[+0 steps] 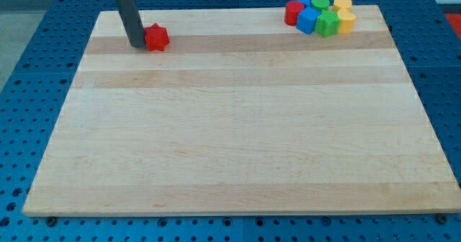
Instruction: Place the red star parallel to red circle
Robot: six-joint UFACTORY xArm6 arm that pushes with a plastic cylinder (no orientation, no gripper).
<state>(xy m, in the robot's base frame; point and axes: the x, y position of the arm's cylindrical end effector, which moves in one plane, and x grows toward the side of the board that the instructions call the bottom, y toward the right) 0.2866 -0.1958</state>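
Camera view: wooden board [238,127] on blue pegboard [43,55]; my tip [137,45] touching red star [156,37]; no claw.

My tip [137,45] is sitting just left of the red star [156,37] at the worktop's [238,141] top left. Bare board is stretching rightward from the star to a tight block cluster, with the red circle [294,13] standing at its left edge.
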